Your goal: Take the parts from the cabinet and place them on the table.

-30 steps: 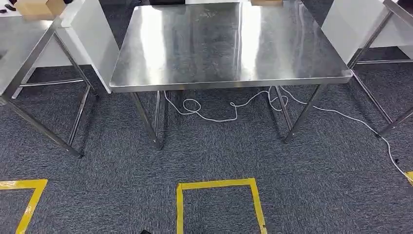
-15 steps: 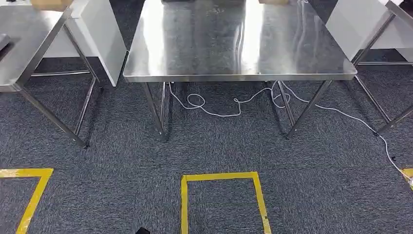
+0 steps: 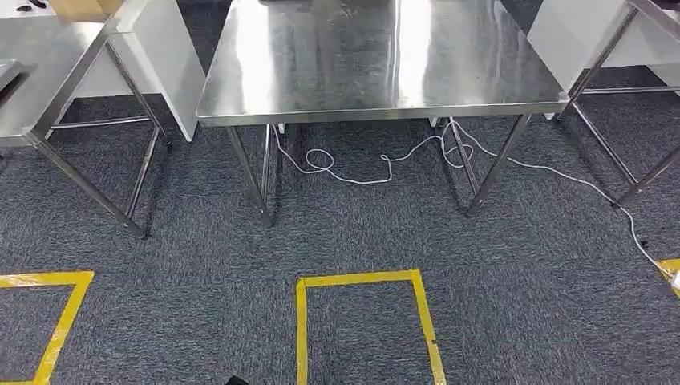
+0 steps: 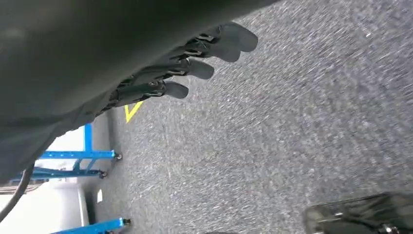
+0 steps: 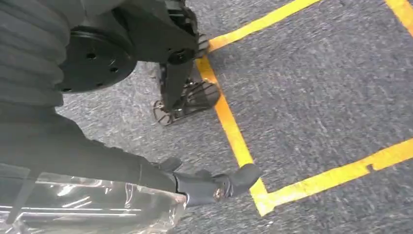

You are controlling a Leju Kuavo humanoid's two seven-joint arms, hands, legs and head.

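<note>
Right hand [image 5: 195,187]: fingers [image 5: 243,174] spread open, a clear bag [image 5: 87,207] just below the hand, hanging low over the carpet [image 5: 316,97] beside the yellow tape. Contents not readable through the film (glare, crinkles).

Left hand [image 4: 185,63]: fingers [image 4: 234,39] released, spread, holding nothing, pointing down at the floor.

Handling, as a guess: thin slick film, soft, no stiffness of its own, probably light; loose parts inside likely to shift and swing. Best held by a bunched fold near the top, or supported from below, not pinched on a flat face. Worth setting down low and flat on the desk [image 3: 377,112] to avoid sliding on the polished steel.

Desk straight ahead, top bare, beyond the yellow tape square [image 3: 365,279] and the white cable [image 3: 361,180].

Versus half a second back: whole head view shifted, desk edge and tape square sitting slightly higher in frame. Camera motion, not the desk.
</note>
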